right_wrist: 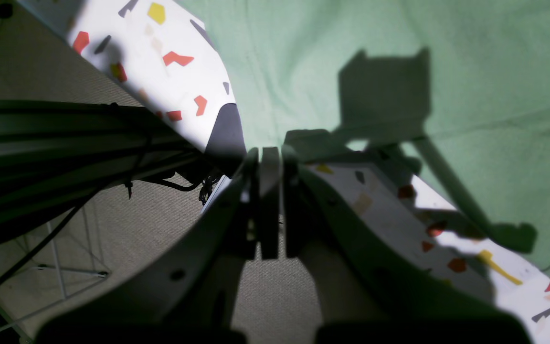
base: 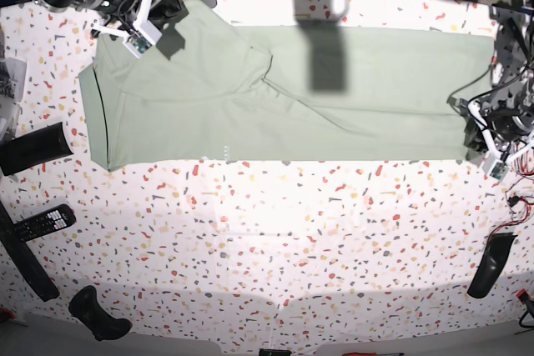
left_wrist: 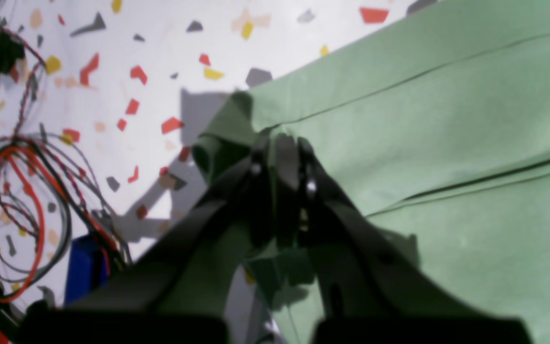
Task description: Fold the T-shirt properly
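Left wrist: jaws clamped on T-shirt (left_wrist: 447, 143) corner (right jaws closed, empty, at its edge)

A robotics lab: a terrazzo-patterned table (base: 267, 231) edged with loose wires (left_wrist: 22, 191), a remote (base: 43, 223), robot arms at both ends, and grey carpet (right_wrist: 265, 296) beneath.

Left claw (left_wrist: 282, 143) is pinched tight, low at its side; right claw (right_wrist: 270, 157) is closed too, at the far corner.
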Motion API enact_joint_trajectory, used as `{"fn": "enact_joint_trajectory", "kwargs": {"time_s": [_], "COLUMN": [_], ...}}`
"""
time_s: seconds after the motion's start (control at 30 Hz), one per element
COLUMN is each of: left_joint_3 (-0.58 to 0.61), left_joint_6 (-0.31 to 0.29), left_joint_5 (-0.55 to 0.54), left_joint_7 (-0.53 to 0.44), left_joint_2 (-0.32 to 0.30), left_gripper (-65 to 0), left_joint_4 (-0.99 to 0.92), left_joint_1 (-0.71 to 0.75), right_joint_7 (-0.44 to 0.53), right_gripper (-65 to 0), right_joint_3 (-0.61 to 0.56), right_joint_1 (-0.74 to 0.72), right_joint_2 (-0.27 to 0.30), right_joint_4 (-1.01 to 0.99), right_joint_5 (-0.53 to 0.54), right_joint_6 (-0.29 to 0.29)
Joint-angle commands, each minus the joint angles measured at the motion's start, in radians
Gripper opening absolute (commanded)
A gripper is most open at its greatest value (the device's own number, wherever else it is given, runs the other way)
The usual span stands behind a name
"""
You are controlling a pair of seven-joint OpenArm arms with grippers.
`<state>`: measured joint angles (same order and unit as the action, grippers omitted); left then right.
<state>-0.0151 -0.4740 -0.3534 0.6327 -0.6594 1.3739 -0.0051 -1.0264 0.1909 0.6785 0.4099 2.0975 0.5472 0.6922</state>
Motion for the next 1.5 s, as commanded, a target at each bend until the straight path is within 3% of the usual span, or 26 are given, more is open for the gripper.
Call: {"fn": "enact_joint_trajectory", "kwargs": {"time_s": [0.0, 0.27, 0.37, 0.53, 0.67, 0.83, 1.1, 1.17, 1.27, 1.4, 1.47], "left_joint_3": [-0.01, -0.01, -0.01, -0.01, -0.01, -0.01, -0.01, -0.01, -0.01, -0.01, -0.01], "left_joint_6": [0.004, 0.0, -0.051, -0.161, -0.167, -0.167, -0.224, -0.224, -0.224, -0.224, -0.224], "left_joint_5": [-0.006, -0.022, -0.021, -0.025, -0.025, -0.026, -0.154, -0.181, -0.199, -0.198, -0.198], "left_joint_7": [-0.006, 0.101, 0.116, 0.091, 0.019, 0.021, 0.029, 0.029, 0.037, 0.04, 0.04], "left_joint_2": [-0.023, -0.023, -0.031, -0.098, -0.179, -0.237, -0.241, -0.241, -0.241, -0.241, -0.241], "left_gripper": [-65.0, -65.0, -65.0, -65.0, -65.0, -65.0, -65.0, -65.0, -65.0, -65.0, -65.0], "left_joint_4": [0.033, 0.169, 0.17, 0.171, 0.171, 0.171, 0.171, 0.171, 0.171, 0.171, 0.171], "left_joint_1": [-0.014, -0.005, 0.02, 0.11, 0.167, 0.174, 0.174, 0.174, 0.174, 0.174, 0.174], "right_joint_7": [0.013, 0.012, 0.011, 0.008, 0.008, 0.009, 0.065, 0.111, 0.106, 0.106, 0.132], "right_gripper": [-65.0, -65.0, -65.0, -65.0, -65.0, -65.0, -65.0, -65.0, -65.0, -65.0, -57.1], "right_joint_3": [0.005, 0.005, 0.005, 0.005, 0.005, 0.005, 0.005, 0.005, 0.005, 0.005, 0.005], "right_joint_1": [0.001, 0.001, 0.001, 0.001, 0.001, 0.001, 0.0, -0.006, -0.048, -0.121, -0.164], "right_joint_2": [0.008, 0.008, 0.008, 0.008, 0.008, 0.008, 0.008, 0.008, -0.003, -0.033, -0.056], "right_joint_4": [0.021, 0.021, 0.021, 0.021, 0.021, 0.021, 0.021, 0.022, 0.027, 0.027, 0.027], "right_joint_5": [0.011, 0.011, 0.011, 0.011, 0.01, 0.011, 0.02, 0.066, 0.146, 0.168, 0.167], "right_joint_6": [0.006, 0.006, 0.006, 0.006, 0.006, 0.006, 0.006, 0.006, 0.006, 0.006, 0.006]}}
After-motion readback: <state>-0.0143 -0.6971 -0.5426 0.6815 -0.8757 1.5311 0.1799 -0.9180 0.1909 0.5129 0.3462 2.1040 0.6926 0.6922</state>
